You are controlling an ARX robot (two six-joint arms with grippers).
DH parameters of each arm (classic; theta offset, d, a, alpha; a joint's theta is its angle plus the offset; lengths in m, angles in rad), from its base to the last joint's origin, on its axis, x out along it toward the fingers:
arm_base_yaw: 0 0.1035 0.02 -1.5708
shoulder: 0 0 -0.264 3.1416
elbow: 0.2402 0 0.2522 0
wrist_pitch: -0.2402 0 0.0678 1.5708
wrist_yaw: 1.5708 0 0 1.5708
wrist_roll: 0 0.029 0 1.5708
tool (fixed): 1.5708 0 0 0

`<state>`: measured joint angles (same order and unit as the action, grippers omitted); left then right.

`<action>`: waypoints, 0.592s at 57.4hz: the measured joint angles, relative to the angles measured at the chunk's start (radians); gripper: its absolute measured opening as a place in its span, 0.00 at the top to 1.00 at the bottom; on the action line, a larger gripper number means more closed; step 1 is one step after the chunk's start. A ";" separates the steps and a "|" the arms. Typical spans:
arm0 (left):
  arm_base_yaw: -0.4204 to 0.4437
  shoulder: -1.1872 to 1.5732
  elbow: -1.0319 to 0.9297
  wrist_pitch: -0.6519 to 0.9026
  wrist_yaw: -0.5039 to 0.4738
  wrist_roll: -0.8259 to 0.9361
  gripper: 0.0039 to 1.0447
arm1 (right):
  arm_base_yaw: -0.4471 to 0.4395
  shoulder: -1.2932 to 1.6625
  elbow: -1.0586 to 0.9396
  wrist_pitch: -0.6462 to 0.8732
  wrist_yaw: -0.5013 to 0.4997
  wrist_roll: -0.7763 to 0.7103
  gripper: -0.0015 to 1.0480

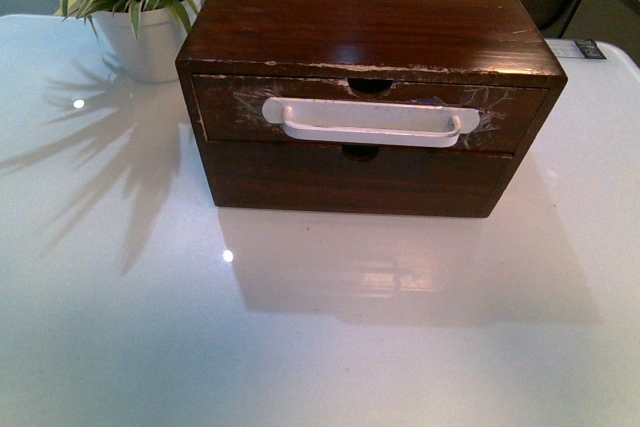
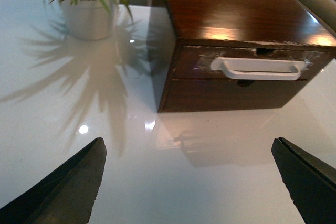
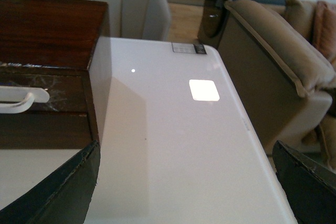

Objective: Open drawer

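A dark-brown wooden chest stands on the white table. Its upper drawer is shut, with a scratched dark-brown front, a notch in its top edge and a long white bar handle. Below it is a plain dark drawer front with only a notch. The drawer and handle also show in the left wrist view, well ahead of my open, empty left gripper. My right gripper is open and empty over bare table, beside the chest's corner; the handle's end shows there. Neither arm shows in the front view.
A potted plant in a white pot stands at the chest's left rear. The table's right edge borders a beige sofa. A pale chair stands behind the table.
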<state>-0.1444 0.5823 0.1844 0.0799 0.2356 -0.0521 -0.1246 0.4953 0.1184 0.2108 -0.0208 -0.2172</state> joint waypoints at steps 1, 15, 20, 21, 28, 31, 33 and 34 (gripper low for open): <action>-0.007 0.021 0.003 0.017 0.004 0.012 0.08 | -0.009 0.038 0.010 0.025 -0.025 -0.024 0.09; -0.159 0.579 0.164 0.356 0.088 0.235 0.08 | 0.056 0.502 0.126 0.159 -0.214 -0.342 0.09; -0.183 0.708 0.208 0.414 0.106 0.306 0.08 | 0.101 0.589 0.146 0.191 -0.226 -0.395 0.09; -0.185 0.723 0.214 0.418 0.112 0.314 0.08 | 0.114 0.613 0.153 0.199 -0.232 -0.414 0.09; -0.199 0.862 0.274 0.457 0.155 0.404 0.08 | 0.183 0.734 0.201 0.231 -0.239 -0.500 0.09; -0.200 0.914 0.302 0.458 0.166 0.441 0.08 | 0.206 0.782 0.227 0.235 -0.251 -0.526 0.09; -0.200 0.944 0.320 0.458 0.176 0.469 0.08 | 0.217 0.811 0.245 0.238 -0.258 -0.547 0.09; -0.200 0.964 0.332 0.458 0.183 0.484 0.08 | 0.224 0.832 0.258 0.240 -0.263 -0.556 0.09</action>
<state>-0.3443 1.5459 0.5163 0.5381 0.4183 0.4316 0.0990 1.3270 0.3767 0.4503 -0.2840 -0.7731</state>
